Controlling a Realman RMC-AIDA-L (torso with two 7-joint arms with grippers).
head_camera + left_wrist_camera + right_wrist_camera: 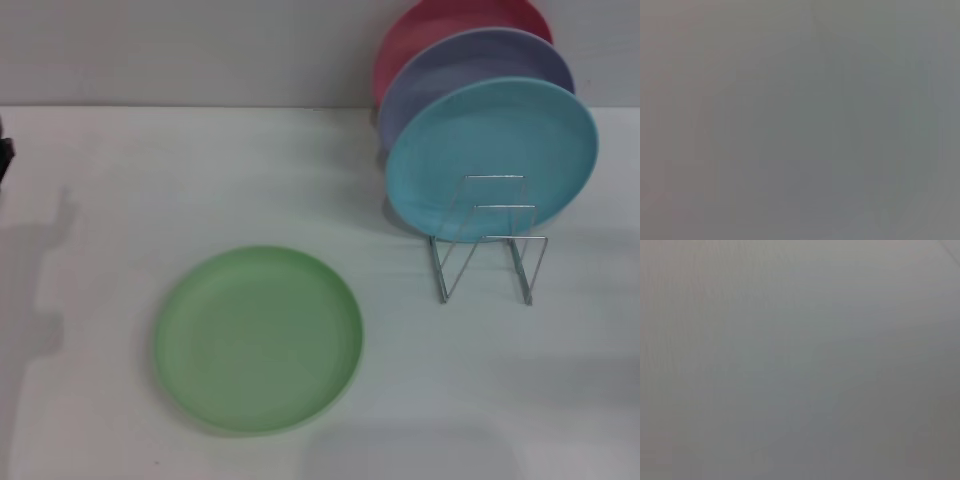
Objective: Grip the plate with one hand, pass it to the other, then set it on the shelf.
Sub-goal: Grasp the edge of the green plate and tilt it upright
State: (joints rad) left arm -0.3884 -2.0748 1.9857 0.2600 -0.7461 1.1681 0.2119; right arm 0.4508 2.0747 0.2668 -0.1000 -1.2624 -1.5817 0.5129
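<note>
The light green plate (258,338) lies flat on the white table, left of centre and toward the front. The shelf (487,262), a thin silver wire rack, stands to its right; its front loops hold nothing. Neither gripper shows in the head view. Both wrist views show only a plain grey surface, with no fingers and no plate. A small dark sliver (4,155) sits at the far left edge; I cannot tell what it is.
Three plates stand upright in the rack: a sky-blue plate (492,155) in front, a lavender plate (470,65) behind it, a pink plate (440,25) at the back. A grey wall runs along the table's far edge. Shadows fall on the table's left side.
</note>
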